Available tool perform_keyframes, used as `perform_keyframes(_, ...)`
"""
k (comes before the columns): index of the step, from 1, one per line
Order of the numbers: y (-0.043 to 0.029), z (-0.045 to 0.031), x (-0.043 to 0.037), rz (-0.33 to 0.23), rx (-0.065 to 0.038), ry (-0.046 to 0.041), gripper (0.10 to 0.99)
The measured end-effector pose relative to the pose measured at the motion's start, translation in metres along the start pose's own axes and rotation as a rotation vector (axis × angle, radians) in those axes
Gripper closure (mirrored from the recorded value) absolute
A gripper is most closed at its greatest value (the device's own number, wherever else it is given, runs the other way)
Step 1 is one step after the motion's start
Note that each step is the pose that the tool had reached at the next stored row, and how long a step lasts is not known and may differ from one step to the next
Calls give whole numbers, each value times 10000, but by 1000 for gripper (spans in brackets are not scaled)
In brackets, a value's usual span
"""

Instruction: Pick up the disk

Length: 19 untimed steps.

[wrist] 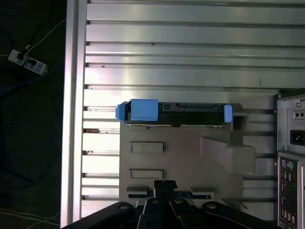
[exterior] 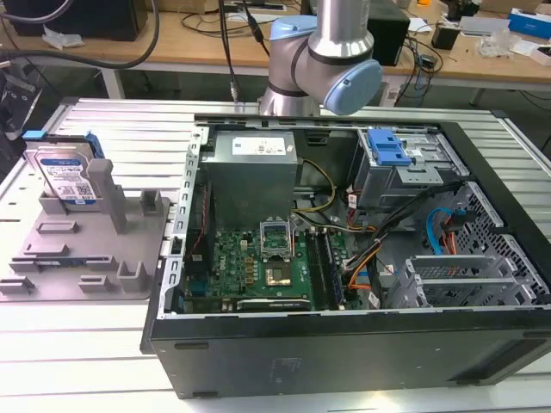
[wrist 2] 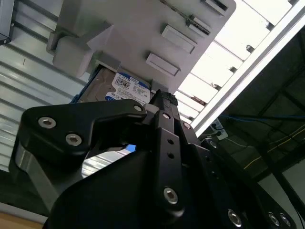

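Note:
The disk (exterior: 65,176) stands upright on its edge in a slot of the grey fixture (exterior: 86,249), at the exterior view's left on the ribbed metal table. Its blue-and-white label faces the exterior camera. In the first wrist view I look down on the disk (wrist: 190,114), a thin dark edge with blue rails. In the same view my gripper (wrist: 165,183) is shut and hovers above the fixture (wrist: 181,157), apart from the disk. The second wrist view shows the disk's label (wrist 2: 125,88) beyond the gripper (wrist 2: 162,98), under the fixture (wrist 2: 143,33).
An open computer case (exterior: 344,344) fills the exterior view's middle and right, with a blue-topped drive cage (exterior: 392,151) inside. The arm (exterior: 323,52) rises behind it. The case's rear panel (wrist: 290,162) lies beside the fixture. A power strip (wrist: 27,63) lies on the floor past the table edge.

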<state>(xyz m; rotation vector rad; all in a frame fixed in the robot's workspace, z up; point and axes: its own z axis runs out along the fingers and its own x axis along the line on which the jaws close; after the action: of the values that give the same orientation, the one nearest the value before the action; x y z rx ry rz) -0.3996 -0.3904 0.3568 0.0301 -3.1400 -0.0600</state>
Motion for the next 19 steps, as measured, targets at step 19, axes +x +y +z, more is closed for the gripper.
perform_keyframes(19, 0, 1, 0, -3369, 2, 128, 980)
